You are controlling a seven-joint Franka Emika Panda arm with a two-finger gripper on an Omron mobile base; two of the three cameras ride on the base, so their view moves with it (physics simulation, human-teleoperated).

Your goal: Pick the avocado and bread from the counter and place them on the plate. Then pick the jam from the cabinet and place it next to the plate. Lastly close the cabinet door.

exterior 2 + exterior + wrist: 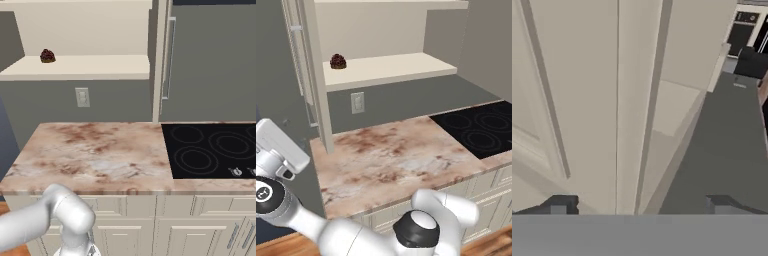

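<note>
Cabinet door [572, 100] edge faces the wide-apart gripper [639, 205].

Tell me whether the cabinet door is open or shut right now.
Open. The cabinet door stands edge-on at the left of the cabinet, baring the shelf inside, where a small dark lump sits.

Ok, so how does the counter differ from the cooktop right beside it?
The counter is beige stone with reddish-brown marbling, while the cooktop is glossy black. The counter's pattern is irregular and blotchy, while the cooktop carries thin, neat ring outlines. In the right base view the counter lies to the left and the cooktop to the right. Both are flat and sit side by side at the same height.
</note>
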